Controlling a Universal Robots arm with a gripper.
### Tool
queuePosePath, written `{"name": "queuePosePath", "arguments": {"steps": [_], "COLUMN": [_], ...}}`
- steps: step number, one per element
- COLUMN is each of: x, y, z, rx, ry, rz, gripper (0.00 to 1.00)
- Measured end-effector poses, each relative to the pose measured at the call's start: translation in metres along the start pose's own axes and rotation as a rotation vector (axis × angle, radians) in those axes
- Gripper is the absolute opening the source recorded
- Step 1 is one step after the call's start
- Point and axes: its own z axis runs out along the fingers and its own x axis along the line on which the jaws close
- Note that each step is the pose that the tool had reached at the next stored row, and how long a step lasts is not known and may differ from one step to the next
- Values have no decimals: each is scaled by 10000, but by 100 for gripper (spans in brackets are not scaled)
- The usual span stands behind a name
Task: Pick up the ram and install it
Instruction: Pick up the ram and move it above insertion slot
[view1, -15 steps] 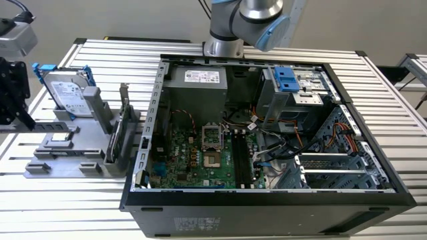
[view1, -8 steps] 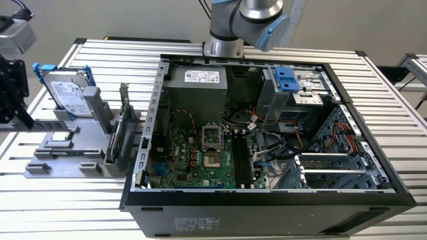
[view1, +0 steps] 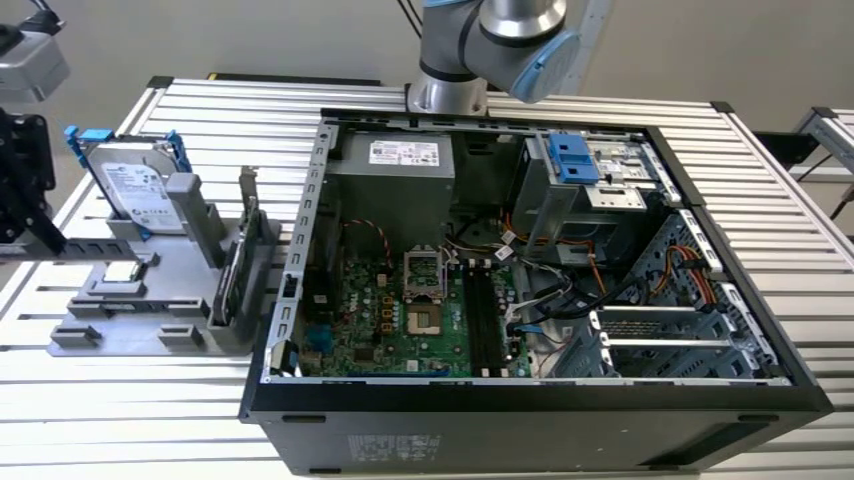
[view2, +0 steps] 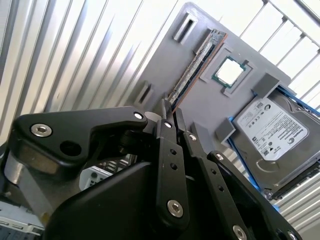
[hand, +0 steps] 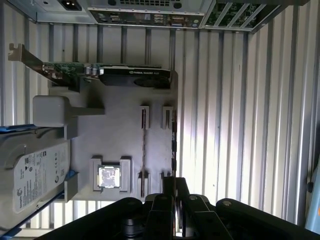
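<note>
Hanging above the ribbed aluminium slat table (view1: 160, 400), with a pale wall (view1: 747, 50) behind, the black metal claw (view2: 171, 111) had its thin fingertips pinched together on a ram stick. Nearest it stood another ram (view2: 197, 65), one long, thin, dark circuit-board stick set on edge in one grey plastic fixture plate (view2: 200, 105); beside that sat one square silver processor chip (view2: 229, 71), then one silver hard drive with blue rails (view2: 272, 132), and one dark graphics card with a metal bracket (hand: 125, 75) stood upright farther off. One open black tower case (view1: 534, 420) sat beyond. The ram's long axis ran straight away from the fingertips, parallel to the table's slats.
</note>
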Motion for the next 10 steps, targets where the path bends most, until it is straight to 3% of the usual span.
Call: {"name": "queuePosePath", "arguments": {"steps": [10], "x": [0], "y": [0], "z": [-47], "rx": [-1], "ry": [1], "rz": [2], "gripper": [0]}}
